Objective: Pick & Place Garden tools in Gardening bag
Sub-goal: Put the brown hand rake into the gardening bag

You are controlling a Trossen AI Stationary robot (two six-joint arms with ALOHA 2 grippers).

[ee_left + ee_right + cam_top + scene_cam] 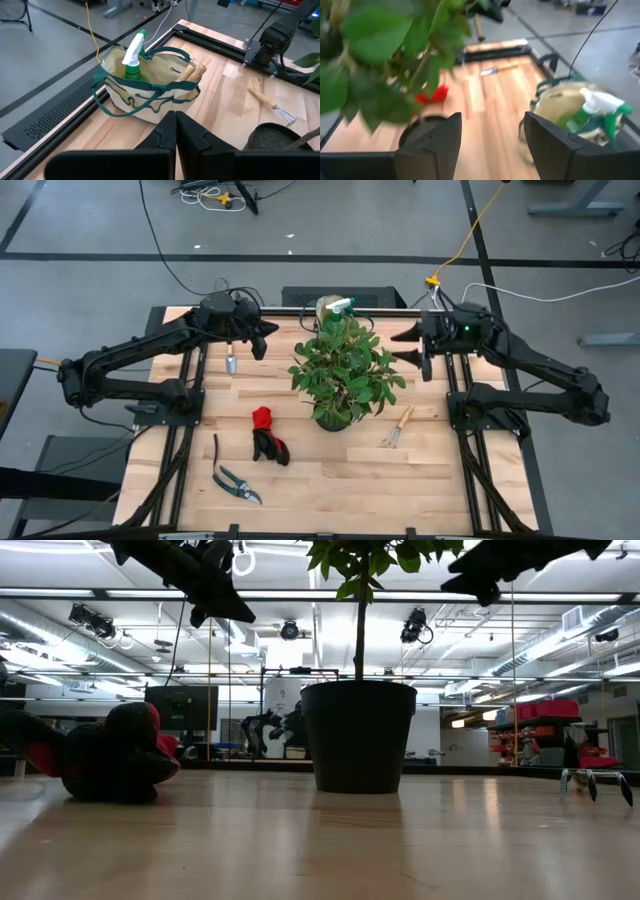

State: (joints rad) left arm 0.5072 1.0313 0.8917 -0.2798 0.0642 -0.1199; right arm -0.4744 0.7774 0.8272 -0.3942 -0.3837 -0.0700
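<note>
The tan fabric gardening bag [150,92] sat at the wooden surface's [330,480] twelve o'clock edge, green spray bottle [133,57] inside. Left claw [175,131] hovered closed, empty. Right claw [492,140] hovered open at two o'clock, empty.

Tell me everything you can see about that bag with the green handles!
The bag is a small tan fabric tote with green trim and looping green handles. It sits upright and open at the table's far edge, behind the potted plant. A green spray bottle with a white nozzle stands inside, and two wooden handles poke out at one end. It has outer pockets. Neither arm touches it.
</note>
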